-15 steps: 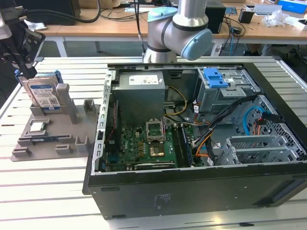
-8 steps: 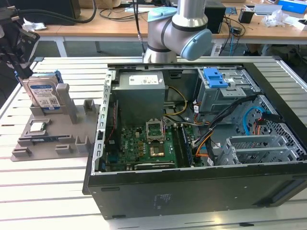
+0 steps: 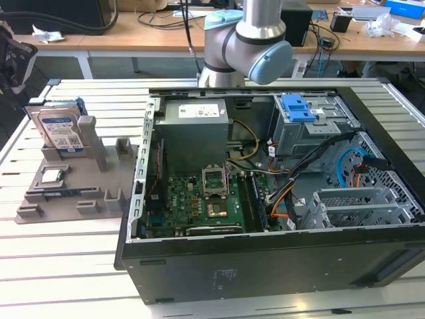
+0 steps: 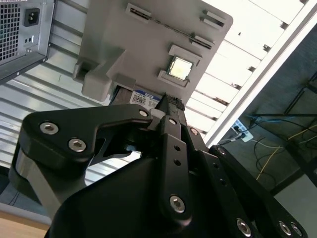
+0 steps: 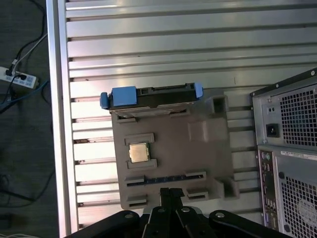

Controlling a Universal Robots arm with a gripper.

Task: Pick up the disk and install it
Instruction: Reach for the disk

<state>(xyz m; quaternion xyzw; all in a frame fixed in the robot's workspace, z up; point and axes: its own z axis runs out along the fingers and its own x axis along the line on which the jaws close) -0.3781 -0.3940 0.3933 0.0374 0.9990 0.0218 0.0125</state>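
Found pincer [image 5: 171,191] fully closed, holding nothing, above grey holder [image 5: 203,158] on worktop [image 5: 148,39]. Located disk [image 5: 148,94] on edge in holder's slot, beyond pincer tip, untouched. Judged advisable: centring between blue ends, squaring to flat faces.

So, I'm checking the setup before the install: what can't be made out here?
- Disk label: the disk is edge-on in the first wrist view, and in the second wrist view the pincer covers most of it.
- Drive cage interior: in the exterior view, its own walls hide it.
- Grey holder: in the first wrist view, one edge sits behind the pincer.
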